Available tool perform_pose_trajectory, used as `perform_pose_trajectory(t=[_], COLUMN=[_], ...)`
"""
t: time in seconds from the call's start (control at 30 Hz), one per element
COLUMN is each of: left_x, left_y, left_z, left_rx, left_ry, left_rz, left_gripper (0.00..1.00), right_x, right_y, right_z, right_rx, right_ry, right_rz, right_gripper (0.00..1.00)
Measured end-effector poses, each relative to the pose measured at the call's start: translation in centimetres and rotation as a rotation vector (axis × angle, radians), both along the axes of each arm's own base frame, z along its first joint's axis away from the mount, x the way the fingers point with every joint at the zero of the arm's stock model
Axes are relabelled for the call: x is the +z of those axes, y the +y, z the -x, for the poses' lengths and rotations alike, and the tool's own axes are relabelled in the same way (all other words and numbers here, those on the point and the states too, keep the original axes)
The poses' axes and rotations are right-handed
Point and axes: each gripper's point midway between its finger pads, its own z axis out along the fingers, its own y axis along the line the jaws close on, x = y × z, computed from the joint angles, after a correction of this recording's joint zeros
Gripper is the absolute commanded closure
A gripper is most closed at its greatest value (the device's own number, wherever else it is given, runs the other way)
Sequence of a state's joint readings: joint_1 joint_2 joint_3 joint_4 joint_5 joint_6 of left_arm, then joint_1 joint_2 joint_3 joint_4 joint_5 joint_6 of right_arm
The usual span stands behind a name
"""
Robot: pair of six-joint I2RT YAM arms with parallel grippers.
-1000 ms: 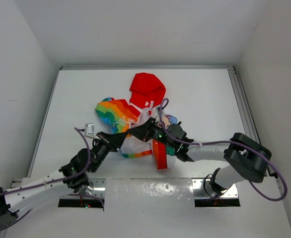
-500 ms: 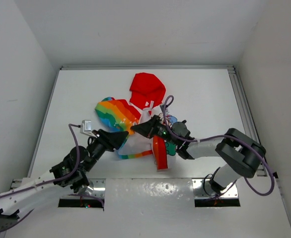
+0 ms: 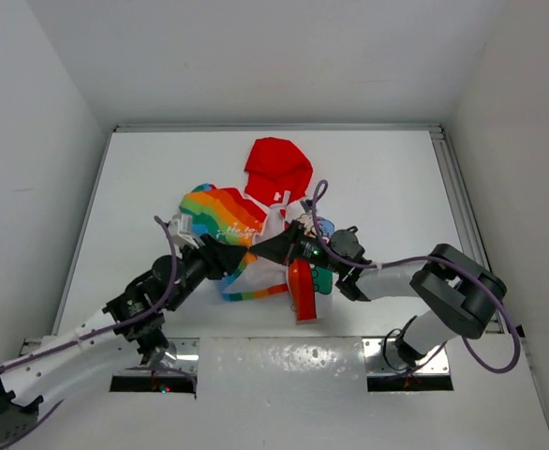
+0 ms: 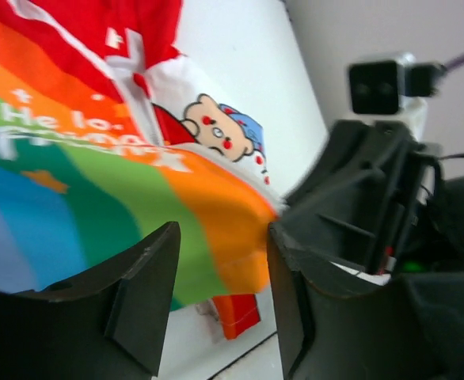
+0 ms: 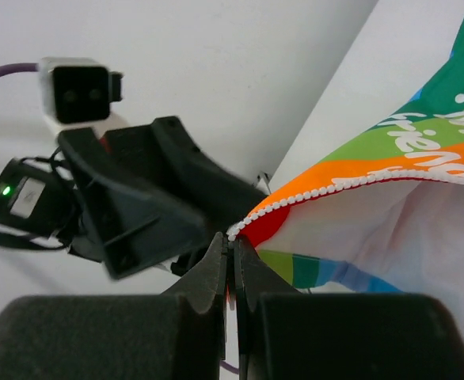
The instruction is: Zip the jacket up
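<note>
The jacket (image 3: 220, 214) lies crumpled mid-table, red hood (image 3: 276, 169) at the far end and a red flap (image 3: 303, 292) hanging toward me. My right gripper (image 3: 267, 249) is shut on the bottom corner of the zipper edge. In the right wrist view the white zipper teeth (image 5: 311, 194) run straight into its closed tips (image 5: 233, 241). My left gripper (image 3: 240, 255) is open and faces it, tips almost meeting. In the left wrist view the orange hem (image 4: 232, 214) and red trim (image 4: 236, 313) sit between its open fingers (image 4: 141, 289). It holds nothing.
White walls close in the table on three sides. A metal rail (image 3: 454, 187) runs along the right edge. A shiny plate (image 3: 284, 361) covers the near edge between the arm bases. A purple cable (image 3: 314, 199) loops over the jacket by the right wrist.
My left gripper has opened against the jacket's rainbow hem. My right gripper has kept its hold and shifted slightly right.
</note>
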State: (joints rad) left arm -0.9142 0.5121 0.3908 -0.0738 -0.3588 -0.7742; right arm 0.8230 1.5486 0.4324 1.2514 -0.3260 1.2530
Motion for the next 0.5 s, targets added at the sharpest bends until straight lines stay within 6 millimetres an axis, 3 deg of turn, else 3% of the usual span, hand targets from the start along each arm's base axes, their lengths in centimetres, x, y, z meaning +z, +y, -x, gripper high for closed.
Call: perform_pose_trajectory(t=[0.07,0.2,0.3,0.4,0.5], left_x=[0.2,4.1,5.6,3.7,4.3], left_y=[1.3,6.3,7.6,5.1,2.9], left_z=[-1.4,-7.2,-10.0,-9.2,-6.4], left_rx=[0.028,0.123,0.081,-0.046,-0.178], left_ry=[0.019,-0.012,-0.051,0.020,-0.012], left_rz=[-0.014,0.096,0.191,0.189,0.163], left_gripper=[0.53,0.60,0.58,0.53,0.51], right_x=[0.4,0.9,1.4,2.4,3.6], right_y=[-0.6,-1.9,-2.4,-2.7,-2.9], right_z=[-0.2,-1.2,-1.7,-1.7,-1.7], right_rx=[-0.011,-0.045,-0.062,-0.067,-0.071], right_ry=[-0.014,-0.024,-0.038,-0.073,-0.107], right_rz=[-0.009,-0.016,-0.024,-0.036,-0.041], right_gripper=[1.00,1.00,1.00,1.00,1.00])
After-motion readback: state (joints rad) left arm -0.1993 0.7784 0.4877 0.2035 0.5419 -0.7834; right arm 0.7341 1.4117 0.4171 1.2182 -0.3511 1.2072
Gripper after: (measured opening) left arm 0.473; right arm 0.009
